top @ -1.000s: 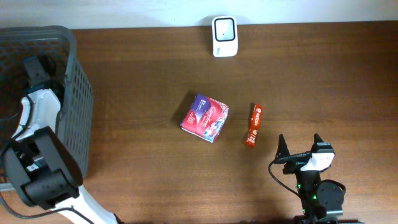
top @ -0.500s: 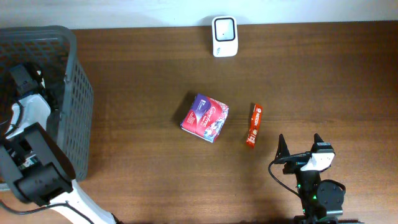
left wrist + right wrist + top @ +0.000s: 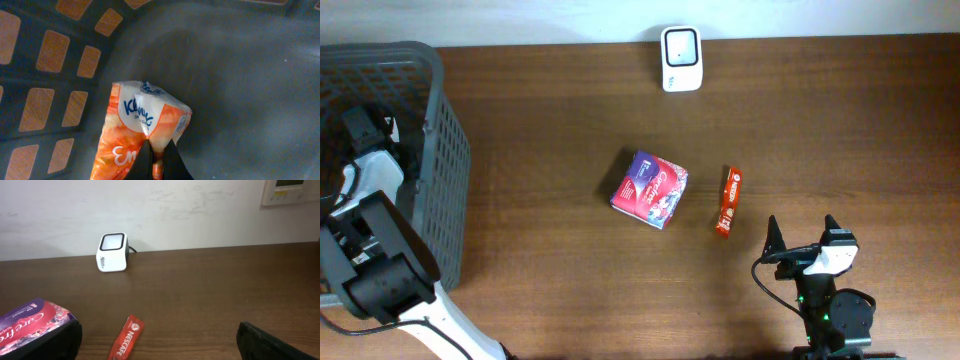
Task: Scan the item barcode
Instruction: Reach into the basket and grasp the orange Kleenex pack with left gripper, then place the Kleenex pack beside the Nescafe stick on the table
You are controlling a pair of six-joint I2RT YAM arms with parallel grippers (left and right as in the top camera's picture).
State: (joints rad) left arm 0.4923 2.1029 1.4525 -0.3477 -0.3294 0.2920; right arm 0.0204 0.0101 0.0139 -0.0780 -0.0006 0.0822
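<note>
Overhead, the scanner stands at the table's far edge, with a purple pack and a red stick lying mid-table, apart from each other. The right gripper sits near the front edge just past the stick, its jaws spread wide and empty. Nothing lies between those 2 items and the scanner.

The left gripper reaches down inside the basket at the left end. Its wrist view shows the 2 fingers pinched together on the wrapper of the orange tissues, which lie on the basket floor.

Compared with 1 second ago, the left arm has moved lower into the basket and its jaws have closed. Everything on the table and the right arm are unchanged.

The slotted basket wall rises just left of the tissues, while bare grey floor opens to the right. Wide bare wood surrounds the items mid-table.
</note>
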